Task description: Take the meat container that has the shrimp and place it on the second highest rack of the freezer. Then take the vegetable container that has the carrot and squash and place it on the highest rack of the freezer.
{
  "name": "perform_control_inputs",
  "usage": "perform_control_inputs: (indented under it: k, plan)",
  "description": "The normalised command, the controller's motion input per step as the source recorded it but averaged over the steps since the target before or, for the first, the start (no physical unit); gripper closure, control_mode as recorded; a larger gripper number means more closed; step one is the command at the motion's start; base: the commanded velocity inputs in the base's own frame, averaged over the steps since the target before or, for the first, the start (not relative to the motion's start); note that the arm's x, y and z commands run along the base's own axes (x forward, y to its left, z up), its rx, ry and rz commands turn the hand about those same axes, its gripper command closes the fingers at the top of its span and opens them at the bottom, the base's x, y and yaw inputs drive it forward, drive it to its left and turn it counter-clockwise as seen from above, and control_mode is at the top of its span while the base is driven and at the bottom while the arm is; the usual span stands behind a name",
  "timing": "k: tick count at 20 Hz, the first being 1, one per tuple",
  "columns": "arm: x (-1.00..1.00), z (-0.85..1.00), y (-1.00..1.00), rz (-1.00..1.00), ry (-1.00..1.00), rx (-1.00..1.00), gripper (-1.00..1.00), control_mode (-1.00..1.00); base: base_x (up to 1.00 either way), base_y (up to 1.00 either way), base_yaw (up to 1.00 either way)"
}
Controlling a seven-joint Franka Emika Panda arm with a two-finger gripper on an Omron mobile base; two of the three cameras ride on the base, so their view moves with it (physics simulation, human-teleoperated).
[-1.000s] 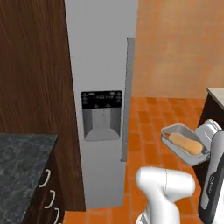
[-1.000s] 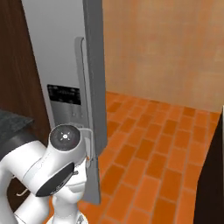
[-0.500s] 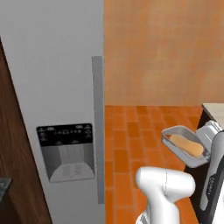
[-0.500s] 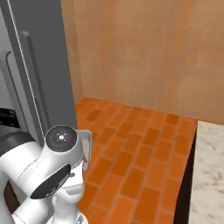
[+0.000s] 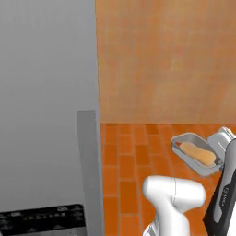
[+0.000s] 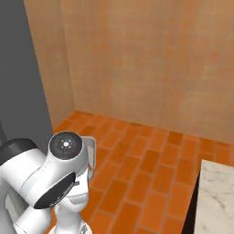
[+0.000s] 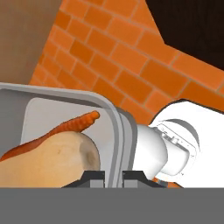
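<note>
Now tool (image 7: 113, 176) pinched tight on vegetable container (image 7: 114, 131) rim.

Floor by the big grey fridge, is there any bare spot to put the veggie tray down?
Yes. The orange brick floor is bare between the freezer, the tan wall and the marble counter. It is bare low down too, where the arm holds the container.

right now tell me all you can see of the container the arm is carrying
The vegetable container is a shallow grey tray with rounded corners and a raised rim, metallic-looking. It holds a tan squash and an orange carrot lying along it. The left base view shows it tilted, held in the air above the brick floor at the left of the arm's hand. In the hand view the pincer is shut on its rim, one fingertip on either side of the wall.
</note>
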Motion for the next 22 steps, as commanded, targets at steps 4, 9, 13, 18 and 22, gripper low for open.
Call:
perform_control_inputs:
  k: [4,9,13,18,22]
  plan:
    - [0.00,0.00,0.00,0.00,0.00,0.00,1.00,1.00,1.00,-0.02,0.00]
    - [0.00,0.00,0.00,0.00,0.00,0.00,1.00,1.00,0.59,-0.43,0.26]
    - [0.00,0.00,0.00,0.00,0.00,0.00,1.00,1.00,-0.36,-0.42,0.79]
    - [0.00,0.00,0.00,0.00,0.00,0.00,1.00,1.00,-0.44,-0.32,0.85]
    - [0.00,0.00,0.00,0.00,0.00,0.00,1.00,1.00,-0.04,-0.49,0.78]
